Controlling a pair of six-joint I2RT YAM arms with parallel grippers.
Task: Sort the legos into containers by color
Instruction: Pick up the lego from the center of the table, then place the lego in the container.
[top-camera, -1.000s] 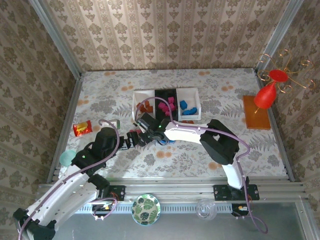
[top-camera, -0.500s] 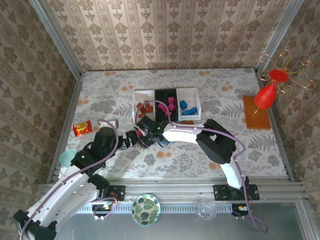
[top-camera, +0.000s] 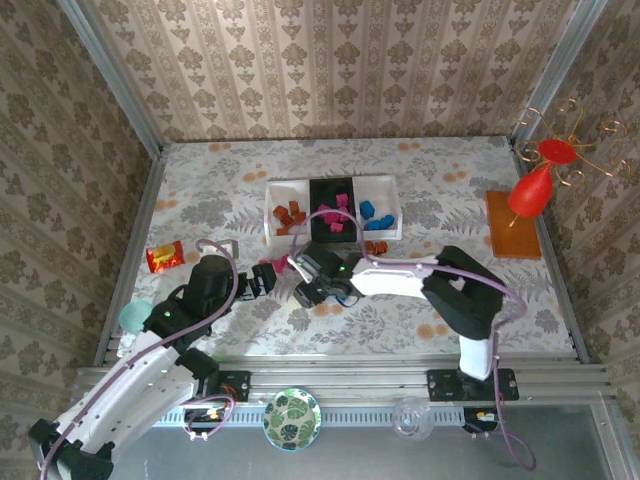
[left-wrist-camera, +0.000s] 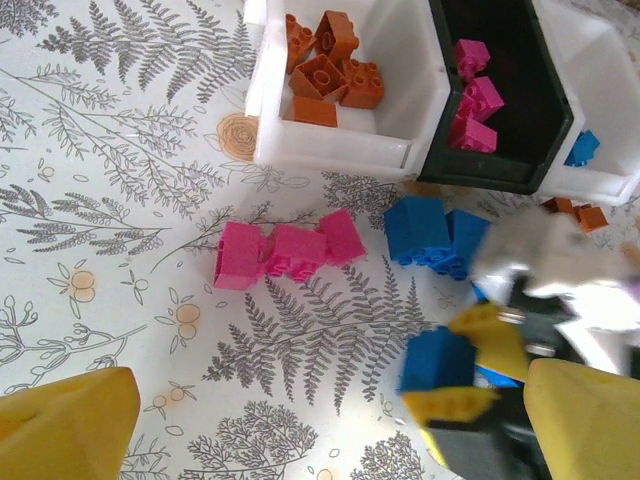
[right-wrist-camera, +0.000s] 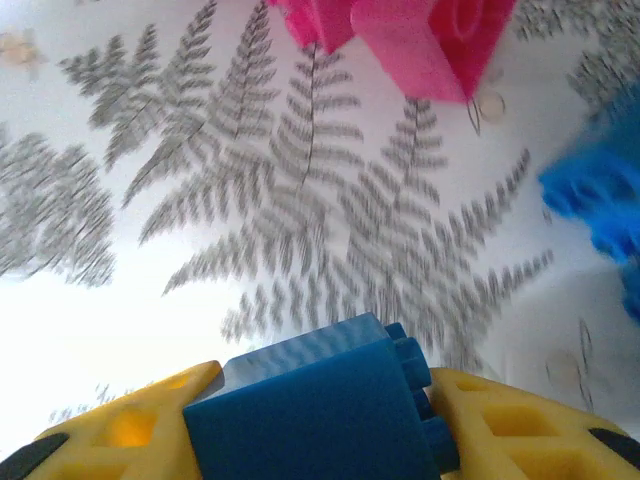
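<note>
My right gripper is shut on a blue lego and holds it just above the tablecloth, near the table's middle. My left gripper hangs open just to its left, its yellow fingers spread wide with nothing between them. Loose legos lie in front of it: three pink, two blue, and small orange ones. Behind them stand the containers: a white one with orange legos, a black one with pink legos and a white one with blue legos.
A red-yellow snack packet and a teal cup sit at the left edge. An orange-brown mat with a red wire ornament stands at the right. Metal rails and papered walls bound the table.
My right gripper has shut on a blue lego and drawn back toward the near right, away from the containers. The left arm has stayed where it was, open.
</note>
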